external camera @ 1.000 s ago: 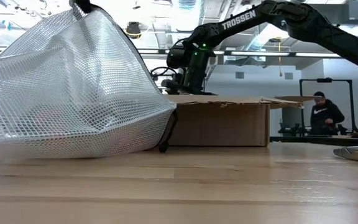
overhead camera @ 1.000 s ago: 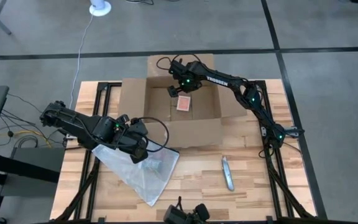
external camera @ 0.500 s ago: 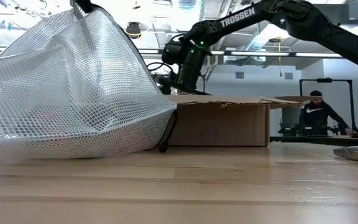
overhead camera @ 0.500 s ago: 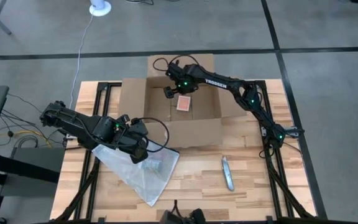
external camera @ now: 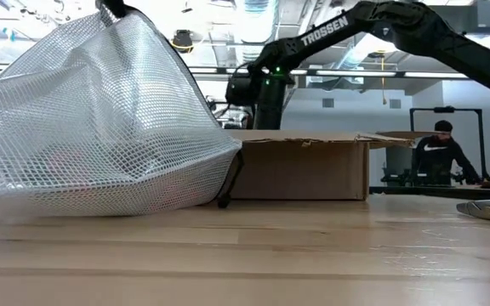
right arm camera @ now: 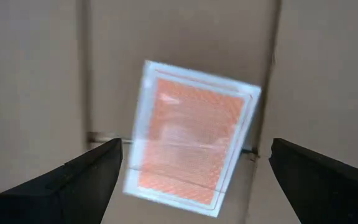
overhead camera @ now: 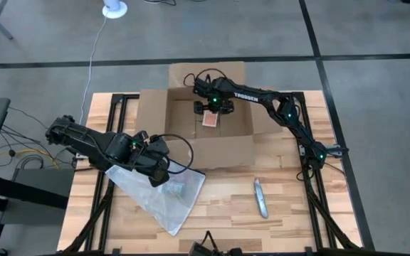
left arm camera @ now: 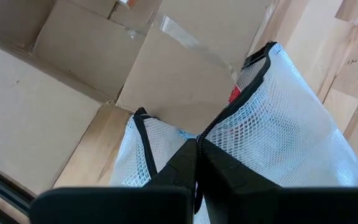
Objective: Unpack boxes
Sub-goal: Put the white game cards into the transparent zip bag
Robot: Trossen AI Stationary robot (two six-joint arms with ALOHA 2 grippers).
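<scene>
Cardboard box (overhead camera: 191, 131) open; right tool (overhead camera: 211, 112) spread above orange card (right arm camera: 188, 140); left tool (overhead camera: 164, 175) clenched on mesh bag (overhead camera: 164, 199).

box (overhead camera: 191, 121): plain brown cardboard
card (right arm camera: 191, 147) under the right gripper (right arm camera: 194, 180): orange fine-patterned back; white border
mesh bag (external camera: 100, 127) in the left gripper (left arm camera: 197, 163): white grid netting; black trim

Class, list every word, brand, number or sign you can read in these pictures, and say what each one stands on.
"TROSSEN": white letters on the right arm, readable in the low view and the high view.
Orange-backed card in the cardboard box: a pattern only, no readable text.
Mesh bag held by the left gripper: no text visible.
White Nike swoosh: on the black top of the person in the background.
Nothing else can be read.
</scene>
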